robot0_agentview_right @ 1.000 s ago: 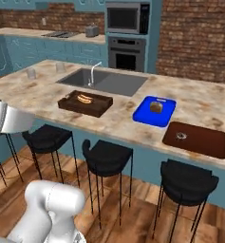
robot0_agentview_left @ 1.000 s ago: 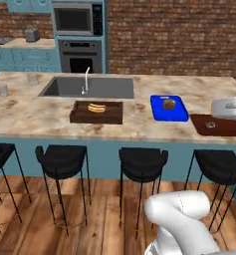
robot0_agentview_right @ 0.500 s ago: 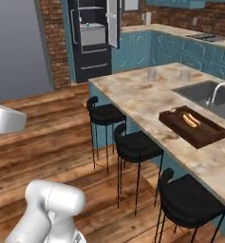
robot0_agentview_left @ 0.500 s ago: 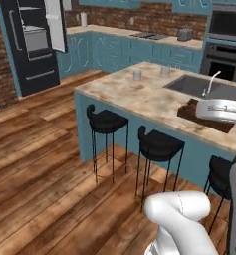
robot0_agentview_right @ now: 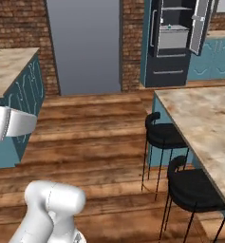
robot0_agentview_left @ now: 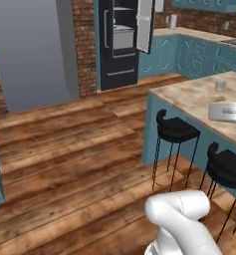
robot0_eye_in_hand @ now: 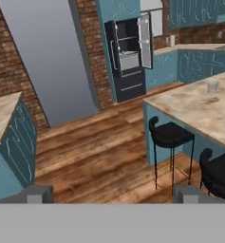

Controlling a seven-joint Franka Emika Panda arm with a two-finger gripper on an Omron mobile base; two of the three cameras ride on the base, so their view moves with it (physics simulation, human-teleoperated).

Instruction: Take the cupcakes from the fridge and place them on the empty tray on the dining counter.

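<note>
The black fridge (robot0_agentview_left: pixel 120 47) stands at the far wall with its right upper door swung open, showing light grey shelves; I also see the fridge (robot0_agentview_right: pixel 173 42) (robot0_eye_in_hand: pixel 128 61) in the other two views. The cupcakes are too small to make out inside it. The tray is out of view. One end of the beige dining counter (robot0_agentview_left: pixel 196 97) (robot0_agentview_right: pixel 204 118) (robot0_eye_in_hand: pixel 199 102) lies to my right. My gripper (robot0_eye_in_hand: pixel 112 197) is open, its fingertips (robot0_eye_in_hand: pixel 38 194) far apart with nothing between them, pointing across the floor at the fridge.
Black stools (robot0_agentview_left: pixel 175 130) (robot0_agentview_right: pixel 164 135) (robot0_eye_in_hand: pixel 171 135) line the counter's near side. A small glass (robot0_agentview_left: pixel 219 85) (robot0_eye_in_hand: pixel 212 87) stands on the counter. Another teal cabinet with a stone top (robot0_agentview_right: pixel 9 71) (robot0_eye_in_hand: pixel 4 118) is at the left. Wood floor (robot0_agentview_left: pixel 79 149) stretches to the fridge.
The whole picture has swung left as the base turned: the counter with the trays and sink has slid out to the right, and the fridge has come towards the middle.
</note>
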